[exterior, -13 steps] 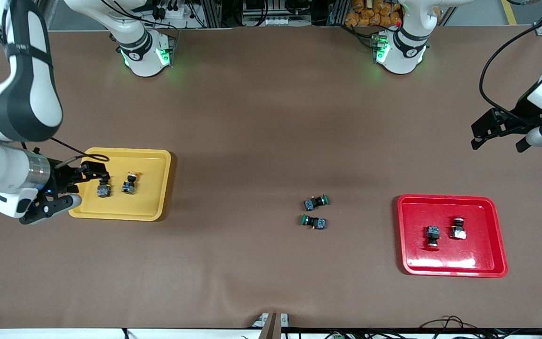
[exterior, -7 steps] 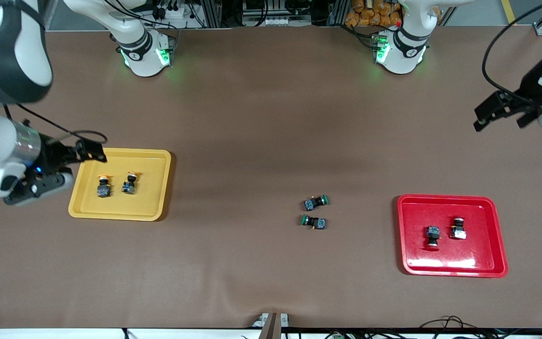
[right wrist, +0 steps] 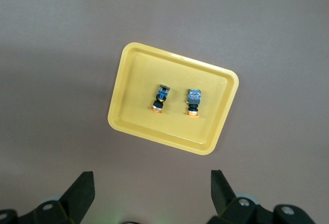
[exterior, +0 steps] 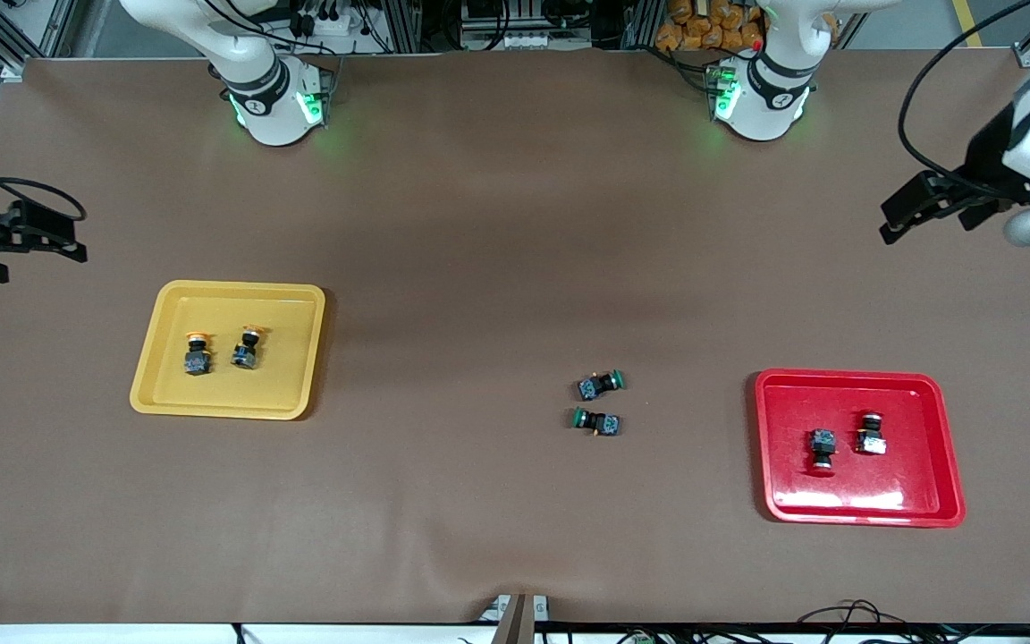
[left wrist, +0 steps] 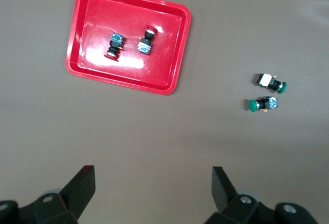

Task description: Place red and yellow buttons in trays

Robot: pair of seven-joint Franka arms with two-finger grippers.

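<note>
The yellow tray holds two yellow-capped buttons lying side by side. The red tray holds two red-capped buttons. My right gripper is open and empty, up over bare table at the right arm's end, away from the yellow tray. My left gripper is open and empty, up over the left arm's end of the table. The right wrist view shows the yellow tray with both buttons. The left wrist view shows the red tray with both buttons.
Two green-capped switches lie on the brown table between the trays, nearer the red one; they also show in the left wrist view. The arm bases stand at the table's back edge.
My right gripper has let go of a yellow-capped button in the yellow tray, then risen and pulled away toward the table's end. My left gripper has shifted a little.
</note>
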